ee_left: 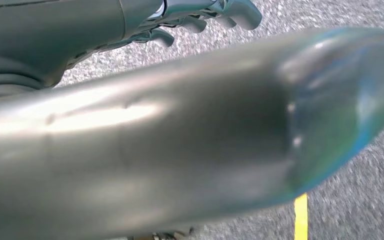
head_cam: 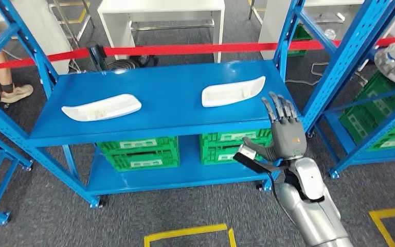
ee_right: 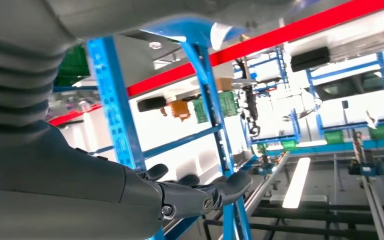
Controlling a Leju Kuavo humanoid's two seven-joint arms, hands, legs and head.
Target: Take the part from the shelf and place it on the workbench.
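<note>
Your task is at its beginning: both white parts are on the top board of the blue shelf [head_cam: 164, 110], and nothing is carried yet. I do not see a workbench in the pictures, so I judge that the grasp, the lift and the whole carrying are left for you.

Going from the left, you see the legs of a person [head_cam: 5, 77] standing behind the red tape [head_cam: 185, 49]. Then comes the left white part [head_cam: 101, 107], lying flat near the front edge of the shelf. More to the right is the right white part [head_cam: 233, 91], also flat, and it is the nearer one to the raised hand.

The right hand [head_cam: 283, 131] is held up just in front of the shelf's right front corner, with the fingers stretched out and apart, holding nothing and touching no part. The blue post [head_cam: 339, 56] of the shelf stands close on its right side, and this could hinder the arm when you reach in.

Below the board there are green crates [head_cam: 139, 151].

The left hand [ee_left: 200, 17] shows above the grey floor; whether its fingers are loose or clenched I cannot tell.
</note>
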